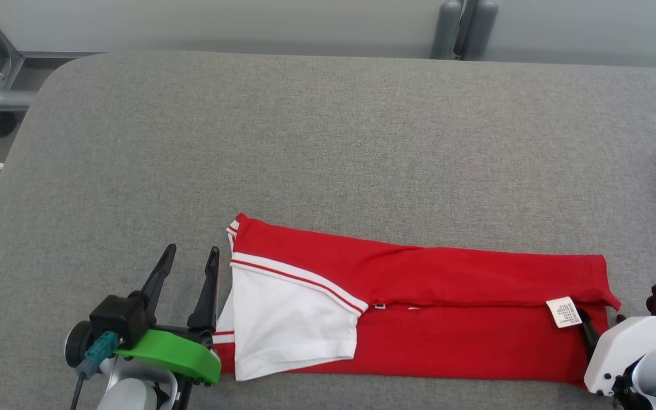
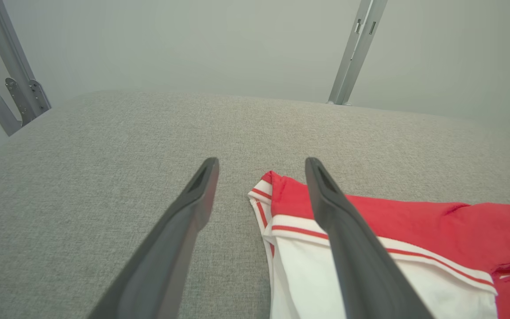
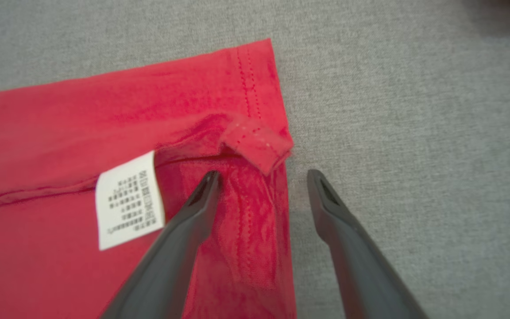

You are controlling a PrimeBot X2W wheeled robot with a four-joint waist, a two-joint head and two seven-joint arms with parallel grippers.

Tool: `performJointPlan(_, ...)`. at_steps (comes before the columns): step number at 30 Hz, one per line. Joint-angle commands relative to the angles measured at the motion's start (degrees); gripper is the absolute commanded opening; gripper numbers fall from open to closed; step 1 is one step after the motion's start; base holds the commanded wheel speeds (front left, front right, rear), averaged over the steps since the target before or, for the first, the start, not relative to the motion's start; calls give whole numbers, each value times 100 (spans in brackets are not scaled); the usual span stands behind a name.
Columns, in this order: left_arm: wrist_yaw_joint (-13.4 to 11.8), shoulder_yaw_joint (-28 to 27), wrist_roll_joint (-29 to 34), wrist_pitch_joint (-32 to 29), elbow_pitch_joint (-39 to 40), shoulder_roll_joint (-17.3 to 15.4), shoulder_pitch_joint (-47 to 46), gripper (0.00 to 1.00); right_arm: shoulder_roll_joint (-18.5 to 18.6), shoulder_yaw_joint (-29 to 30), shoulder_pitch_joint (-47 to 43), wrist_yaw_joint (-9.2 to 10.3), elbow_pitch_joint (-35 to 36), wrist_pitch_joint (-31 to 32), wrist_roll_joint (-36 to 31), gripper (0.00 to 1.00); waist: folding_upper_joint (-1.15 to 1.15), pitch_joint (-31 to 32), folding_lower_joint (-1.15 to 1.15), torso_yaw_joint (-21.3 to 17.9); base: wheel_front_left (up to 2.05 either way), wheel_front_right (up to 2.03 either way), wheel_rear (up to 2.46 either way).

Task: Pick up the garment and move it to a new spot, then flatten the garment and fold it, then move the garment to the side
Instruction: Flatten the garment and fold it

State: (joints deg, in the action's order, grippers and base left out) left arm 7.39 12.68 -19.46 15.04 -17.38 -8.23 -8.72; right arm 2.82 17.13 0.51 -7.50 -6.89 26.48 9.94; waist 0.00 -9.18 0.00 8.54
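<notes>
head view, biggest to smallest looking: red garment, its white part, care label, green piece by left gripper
red garment
white part
green piece
care label
The green piece sits nearer the camera, so it looks enlarged.

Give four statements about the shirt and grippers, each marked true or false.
The red shirt lies folded in a long strip on the grey table. True.
The left gripper is shut on the shirt. False: it is open, holding nothing.
The right gripper is open, straddling the shirt's hem. True.
The shirt hangs off the table's far edge. False: it lies on the table, nearer the robot.
</notes>
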Motion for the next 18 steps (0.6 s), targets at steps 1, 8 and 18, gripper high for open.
performJointPlan(1, 16, -10, -34, 14, 6, -43, -70, 100, 16, -17, 53, 3, -32, -43, 16, 100, 0, -15, 0, 1, 0, 0, 0)
performJointPlan(8, 15, 56, -61, 14, -11, -56, -91, 100, 14, -1, 245, 3, -313, 38, 113, 100, 0, -54, 0, 43, 0, 0, 0)
performJointPlan(18, 16, 13, -32, 14, -17, -80, -61, 100, 11, 61, 72, 3, -57, 288, 208, 100, 0, -9, 0, 65, 0, 0, 0)
